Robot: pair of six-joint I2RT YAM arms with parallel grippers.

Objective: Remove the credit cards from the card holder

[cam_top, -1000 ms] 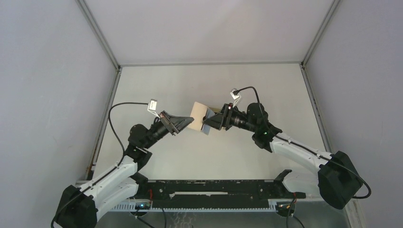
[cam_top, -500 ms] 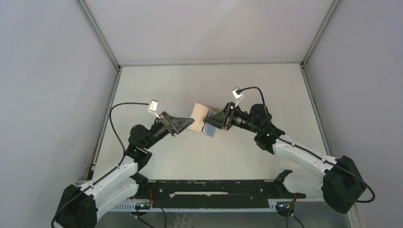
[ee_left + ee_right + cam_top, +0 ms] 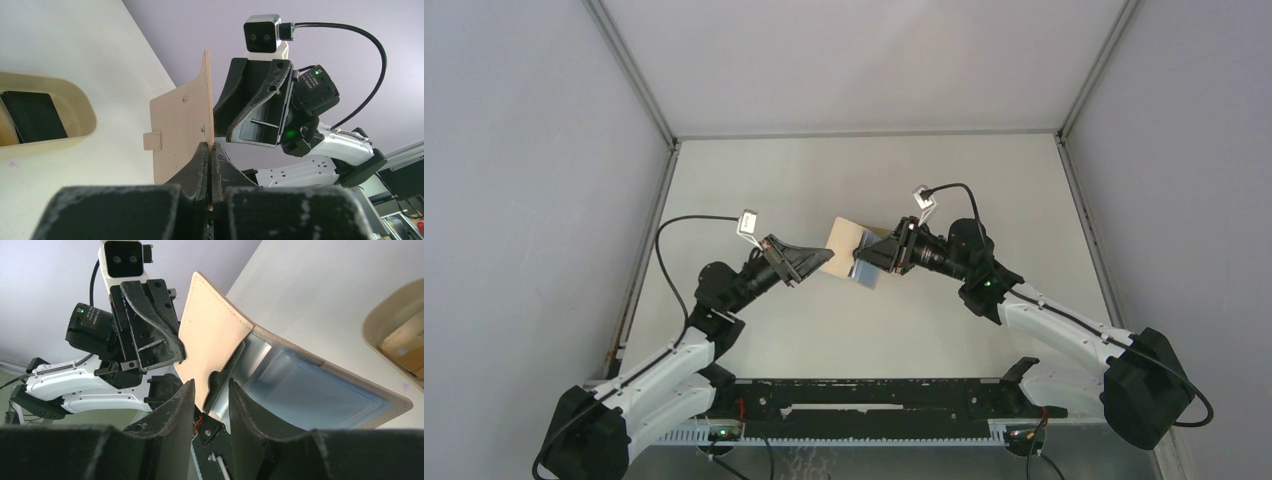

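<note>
The tan card holder hangs open above the table between both arms. My left gripper is shut on the lower edge of its outer flap, which stands upright. In the right wrist view the tan pocket front stands away from the light blue plastic sleeve. My right gripper has closed in from the opposite side. Its fingers stand part open on either side of the pocket's edge. A black credit card lies in the tan oval tray.
The oval tray sits on the white table just behind the held card holder, partly hidden under my right gripper in the top view. Grey walls enclose the table on three sides. The arm bases and a black rail run along the near edge.
My right gripper's jaws have narrowed but are still part open, and the right arm has shifted slightly. The left arm and card holder have stayed put.
</note>
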